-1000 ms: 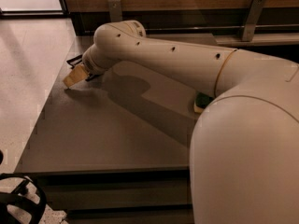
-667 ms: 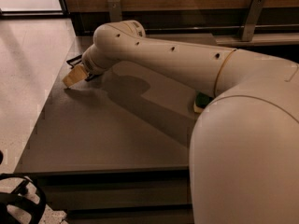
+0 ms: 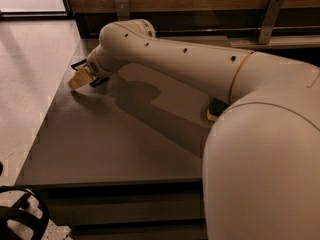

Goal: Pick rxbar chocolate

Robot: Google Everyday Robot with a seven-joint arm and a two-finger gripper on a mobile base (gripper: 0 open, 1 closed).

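My gripper point(image 3: 80, 79) is at the far left edge of the grey table point(image 3: 115, 144), low over the surface, at the end of my long cream arm point(image 3: 170, 59) that reaches across the table. Its tan tip points down and to the left. Thin black edges point(image 3: 78, 63) show beside the gripper. I cannot tell whether they belong to the rxbar chocolate or to the gripper itself. No black wrapper bar shows plainly anywhere else on the table.
A green and yellow sponge-like thing point(image 3: 216, 109) lies at the right of the table, partly hidden behind my arm's big shoulder point(image 3: 265, 174). A wooden wall with metal brackets point(image 3: 267, 16) runs along the back. Pale floor point(image 3: 30, 59) lies to the left.
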